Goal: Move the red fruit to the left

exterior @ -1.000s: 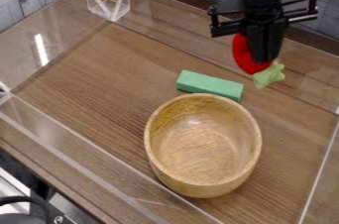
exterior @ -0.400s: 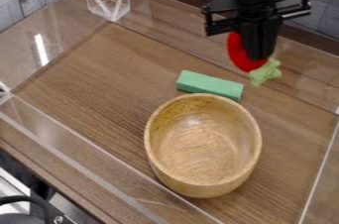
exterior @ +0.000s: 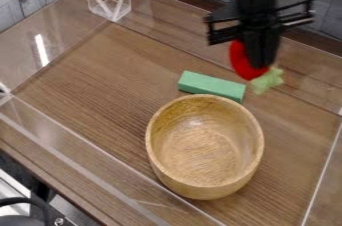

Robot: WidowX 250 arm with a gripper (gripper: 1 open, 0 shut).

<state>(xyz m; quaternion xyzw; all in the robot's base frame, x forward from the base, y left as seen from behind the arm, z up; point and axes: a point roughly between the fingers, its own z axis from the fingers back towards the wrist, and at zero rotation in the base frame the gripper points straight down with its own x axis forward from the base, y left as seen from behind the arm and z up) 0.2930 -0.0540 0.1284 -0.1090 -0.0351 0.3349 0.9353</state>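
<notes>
Nearest the camera stands a wooden bowl (exterior: 205, 145), round and pale, upright on the wood-grain tabletop (exterior: 94, 80); its interior is bare. A clear acrylic wall (exterior: 54, 135) runs along the near and left edges of the tabletop, and another clear panel rises at the right edge.

Just beyond the bowl's far rim lies a flat green rectangular block (exterior: 213, 85), resting on the tabletop with its long side running left to right and slightly angled — close to the bowl, though I cannot tell whether the two touch.

Beyond and to the right of the block is my end effector (exterior: 253, 58), a dark vertical assembly pointing steeply down, with a black crossbar spanning it. Its fingers are closed on the red fruit (exterior: 245, 60) — the glossy red body shows at the left side of the fingers, and the pale green leafy cap (exterior: 270, 78) juts out below and to the right. The fruit appears held just above the tabletop; whether the cap brushes the surface cannot be told from this view. It sits right of the block's far end.

Farthest back, at the upper left, a small clear V-shaped stand (exterior: 110, 3) rests near the rear wall.
</notes>
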